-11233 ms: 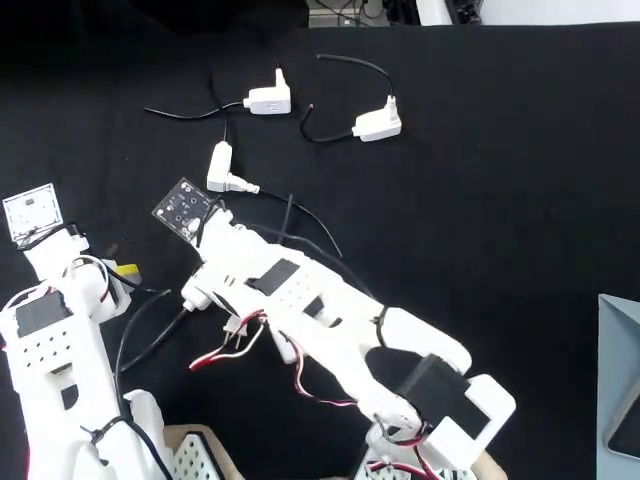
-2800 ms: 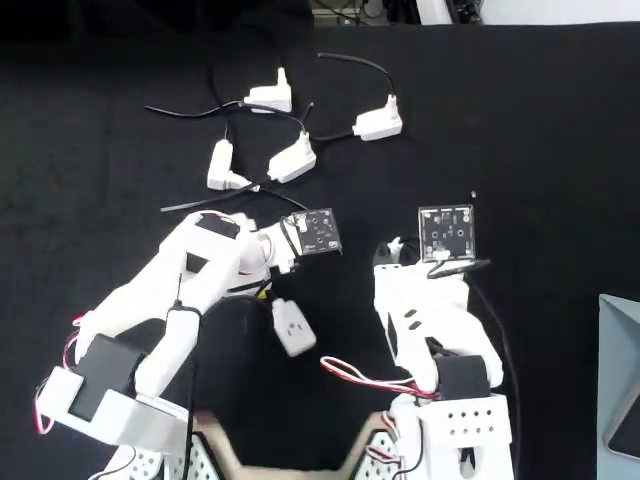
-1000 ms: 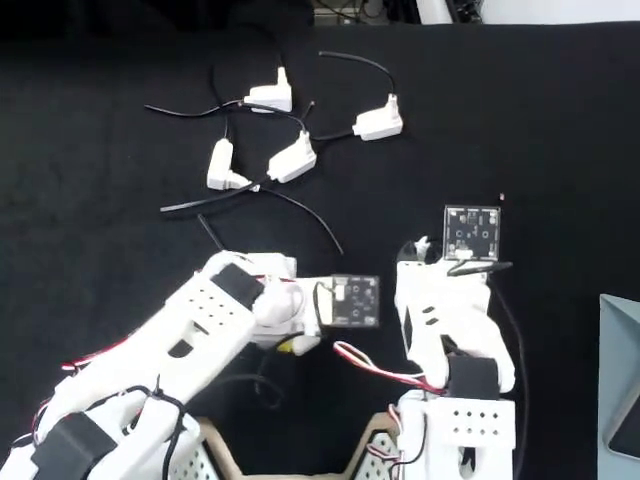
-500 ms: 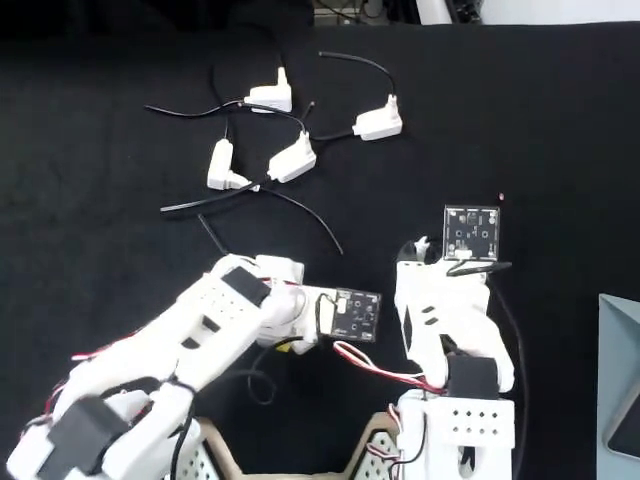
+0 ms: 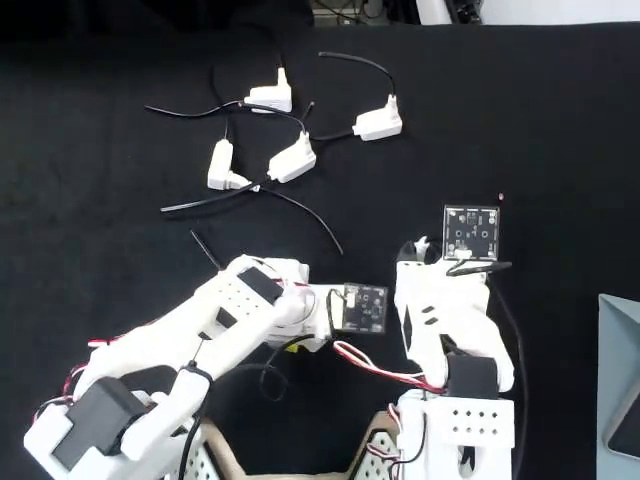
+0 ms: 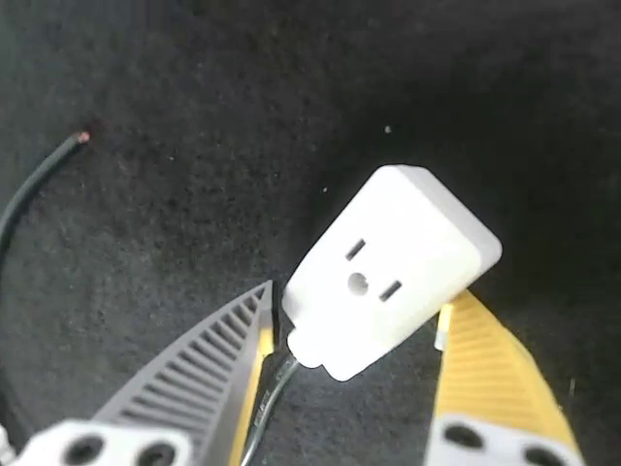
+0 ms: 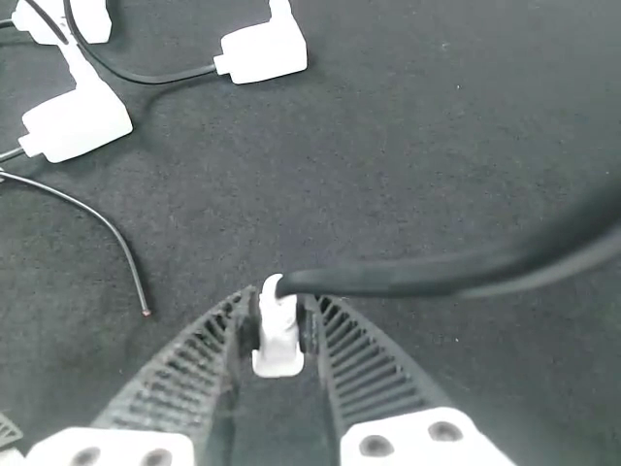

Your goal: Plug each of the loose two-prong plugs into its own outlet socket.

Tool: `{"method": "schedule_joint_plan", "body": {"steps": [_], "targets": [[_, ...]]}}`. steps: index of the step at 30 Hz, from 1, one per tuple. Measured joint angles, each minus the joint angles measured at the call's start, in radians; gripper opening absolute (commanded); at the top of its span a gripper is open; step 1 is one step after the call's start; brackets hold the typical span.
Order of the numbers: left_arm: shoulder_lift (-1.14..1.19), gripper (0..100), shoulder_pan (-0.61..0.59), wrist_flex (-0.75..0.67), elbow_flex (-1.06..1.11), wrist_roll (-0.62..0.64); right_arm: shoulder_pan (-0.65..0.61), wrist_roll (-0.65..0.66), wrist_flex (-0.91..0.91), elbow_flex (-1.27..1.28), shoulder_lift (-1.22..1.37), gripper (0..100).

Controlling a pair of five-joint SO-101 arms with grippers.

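My left gripper (image 6: 359, 303) is closing on a white outlet socket (image 6: 393, 262), its slotted face turned to the wrist camera, lying on the black cloth. From above, this gripper (image 5: 300, 320) lies mid-table beside the right arm. My right gripper (image 7: 279, 313) is shut on a small white plug (image 7: 278, 342) with a black cable (image 7: 456, 270) running off sideways; in the high view that gripper (image 5: 414, 251) points toward the back. Several loose white plugs lie at the back: one (image 5: 268, 97), another (image 5: 378, 122), a third (image 5: 293, 158) and one more (image 5: 220, 165).
Thin black cords trail from the plugs, one (image 5: 300, 205) running toward the table's middle. A bare wire end (image 6: 39, 180) lies near the socket. A grey container (image 5: 620, 380) stands at the right edge. The black cloth to the right of the plugs is open.
The left arm has shifted well rightward. The right arm has moved to the right and risen a little.
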Motion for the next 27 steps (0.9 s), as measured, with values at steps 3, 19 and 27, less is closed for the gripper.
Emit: {"method": "schedule_joint_plan", "body": {"steps": [3,19,27], "targets": [[0.002,8,0.005,0.003,0.002,0.032,0.0,0.0,0.0,0.0,0.0,1.2],[0.008,3,-0.147,0.264,-0.081,0.097,0.0,0.0,0.0,0.0,0.0,1.2],[0.008,3,-0.318,0.457,-0.186,0.189,0.0,0.0,0.0,0.0,0.0,1.2]]}}
